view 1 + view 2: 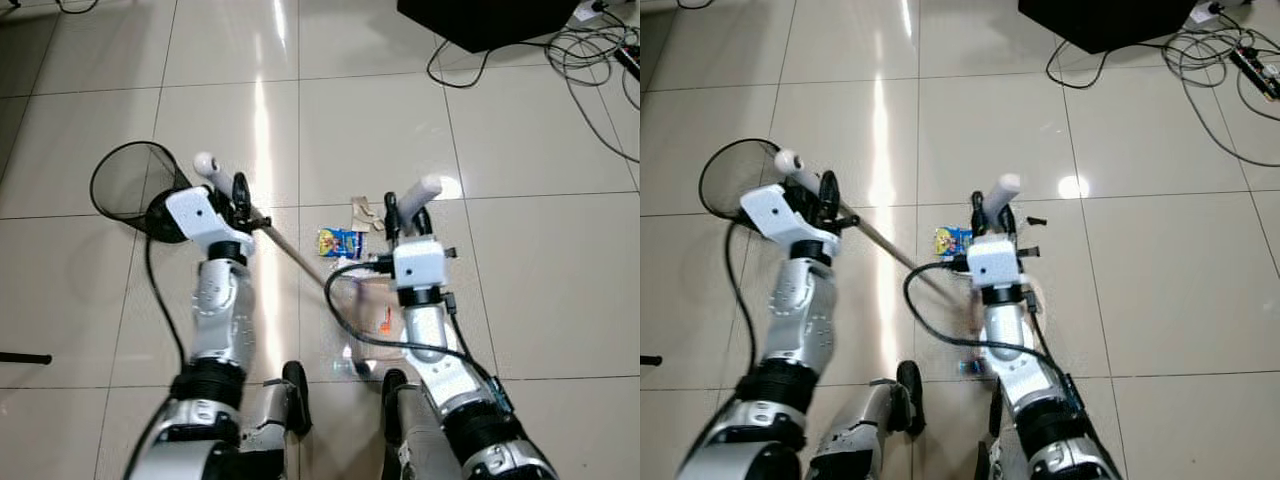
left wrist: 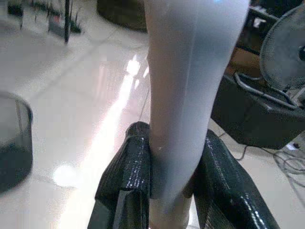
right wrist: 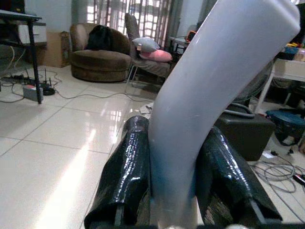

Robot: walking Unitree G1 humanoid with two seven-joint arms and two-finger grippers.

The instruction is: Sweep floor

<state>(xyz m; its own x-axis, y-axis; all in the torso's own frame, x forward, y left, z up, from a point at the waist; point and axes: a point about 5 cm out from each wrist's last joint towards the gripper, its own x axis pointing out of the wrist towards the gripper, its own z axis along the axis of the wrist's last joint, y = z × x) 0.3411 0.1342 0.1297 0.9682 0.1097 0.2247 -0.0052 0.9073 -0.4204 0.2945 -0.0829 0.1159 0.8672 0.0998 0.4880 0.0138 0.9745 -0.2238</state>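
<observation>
Glossy pale floor tiles (image 1: 520, 290) throw back bright streaks of light. Tangled black cables (image 1: 590, 50) trail beside a dark cabinet (image 1: 490, 18). A brown armchair (image 3: 97, 59) stands before curtained windows (image 3: 143, 14), and a fan (image 2: 283, 45) stands nearby.

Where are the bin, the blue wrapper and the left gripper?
bin (image 1: 122, 178), left eye view, mesh inside.
blue wrapper (image 1: 340, 242), left eye view, middle of the packet.
left gripper (image 2: 174, 162), left wrist view, between fingertips clamping the white handle.

Open tiles ahead; bin (image 1: 130, 185) left, cables (image 1: 590, 60) far right (tangled).
</observation>
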